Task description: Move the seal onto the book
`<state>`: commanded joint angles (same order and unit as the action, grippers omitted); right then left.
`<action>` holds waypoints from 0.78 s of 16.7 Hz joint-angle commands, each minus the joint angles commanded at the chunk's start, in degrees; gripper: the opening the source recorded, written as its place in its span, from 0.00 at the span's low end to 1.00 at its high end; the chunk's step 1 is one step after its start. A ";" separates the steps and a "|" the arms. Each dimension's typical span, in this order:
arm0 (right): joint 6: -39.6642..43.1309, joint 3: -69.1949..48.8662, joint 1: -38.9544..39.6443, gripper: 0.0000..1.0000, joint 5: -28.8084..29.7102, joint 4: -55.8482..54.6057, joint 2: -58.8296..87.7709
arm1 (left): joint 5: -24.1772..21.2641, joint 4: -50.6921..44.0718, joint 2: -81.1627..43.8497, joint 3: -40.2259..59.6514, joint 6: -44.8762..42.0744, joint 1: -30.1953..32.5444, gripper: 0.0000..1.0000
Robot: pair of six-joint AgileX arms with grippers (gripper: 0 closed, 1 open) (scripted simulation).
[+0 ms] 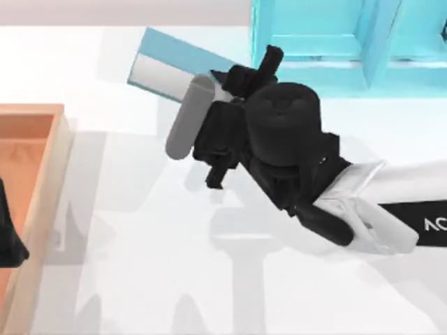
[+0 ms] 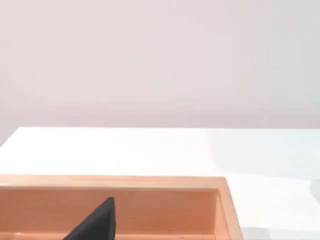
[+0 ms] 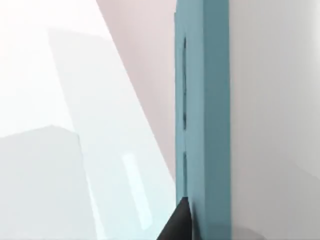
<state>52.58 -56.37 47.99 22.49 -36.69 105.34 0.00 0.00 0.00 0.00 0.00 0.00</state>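
The book (image 1: pixel 174 61) is held up by the right claw above the far part of the tabletop (image 1: pixel 140 244), tilted, with its white page edge facing the near side; the right arm covers part of it. The seal is hidden from me, so I cannot say where it sits. The right claw (image 1: pixel 216 171) reaches over the middle of the tabletop, holding the book. In the right wrist view, 1 dark fingertip (image 3: pixel 177 225) sits right against a teal-blue edge. A cyan shelf unit (image 1: pixel 335 42) stands at the far edge, right of the book. White letters "AC" are readable on the right arm. The left claw (image 1: pixel 8 230) rests over a wooden tray (image 1: pixel 49 174) at the left edge; its opening cannot be told.
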 joint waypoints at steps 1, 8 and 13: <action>4.50 -0.40 1.63 0.00 3.31 -0.46 2.01 | 0.00 0.00 0.00 0.00 0.00 0.00 1.00; 20.70 -1.40 6.82 0.00 16.39 -1.59 9.61 | 0.00 0.00 0.00 0.00 0.00 0.00 1.00; 20.38 -0.84 6.65 0.00 16.33 -1.44 9.61 | 0.00 0.00 0.00 0.00 0.00 0.00 1.00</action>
<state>72.96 -57.21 54.64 38.83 -38.13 114.95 0.00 0.00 0.00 0.00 0.00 0.00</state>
